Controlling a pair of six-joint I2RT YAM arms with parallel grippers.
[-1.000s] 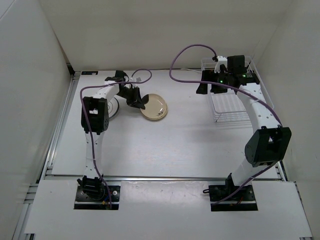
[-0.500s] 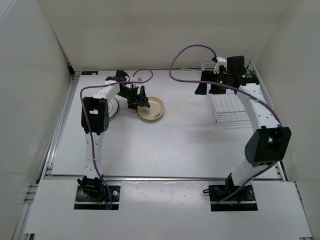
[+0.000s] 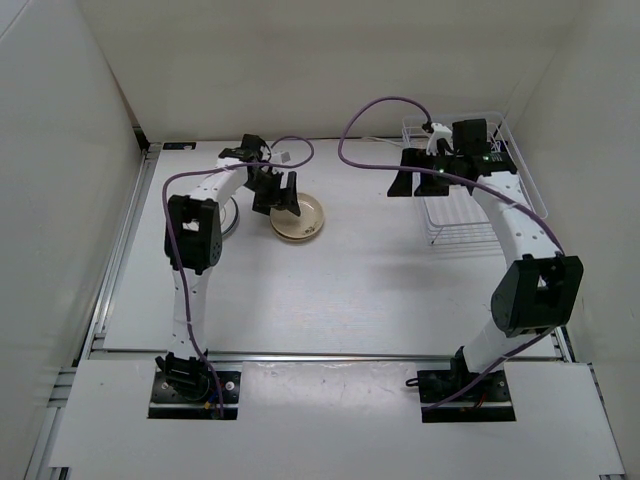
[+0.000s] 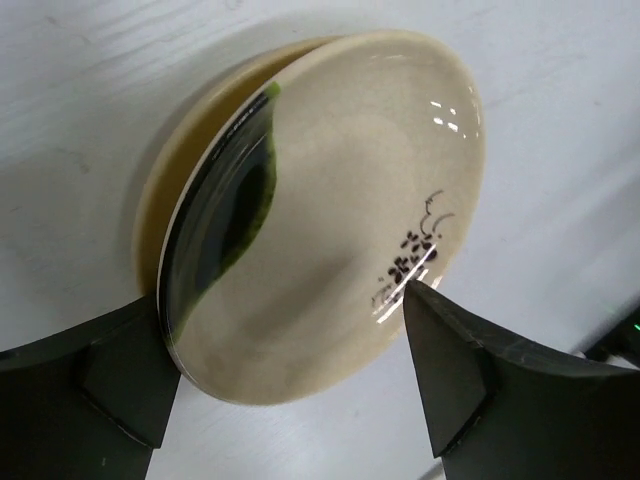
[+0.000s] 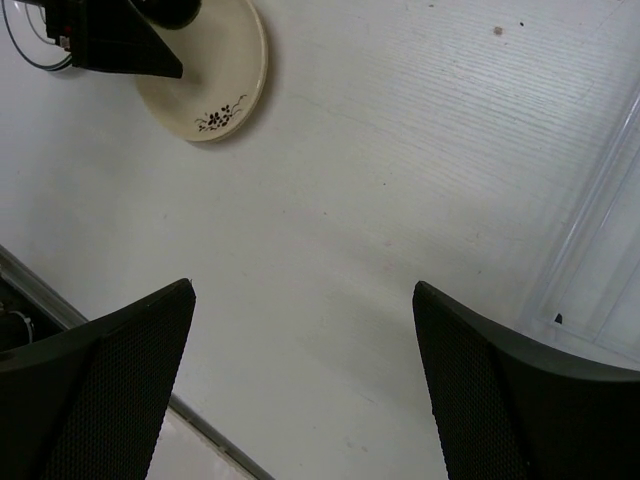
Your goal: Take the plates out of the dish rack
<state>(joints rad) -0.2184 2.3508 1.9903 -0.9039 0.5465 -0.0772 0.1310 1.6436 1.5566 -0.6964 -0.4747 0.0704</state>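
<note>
Now, glossy round cream plate [image 4: 330,200], dark floral motif.

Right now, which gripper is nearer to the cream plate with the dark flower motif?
Left. The left gripper hangs open just over the cream plate, a finger on each side. The right gripper is far off, by the dish rack.

A matte white table [image 3: 350,300] sits boxed in by plain white panels: a back wall [image 3: 320,60] and side walls [image 3: 50,220]. An aluminium rail [image 3: 330,355] lines its near edge. The light is soft and even.
</note>
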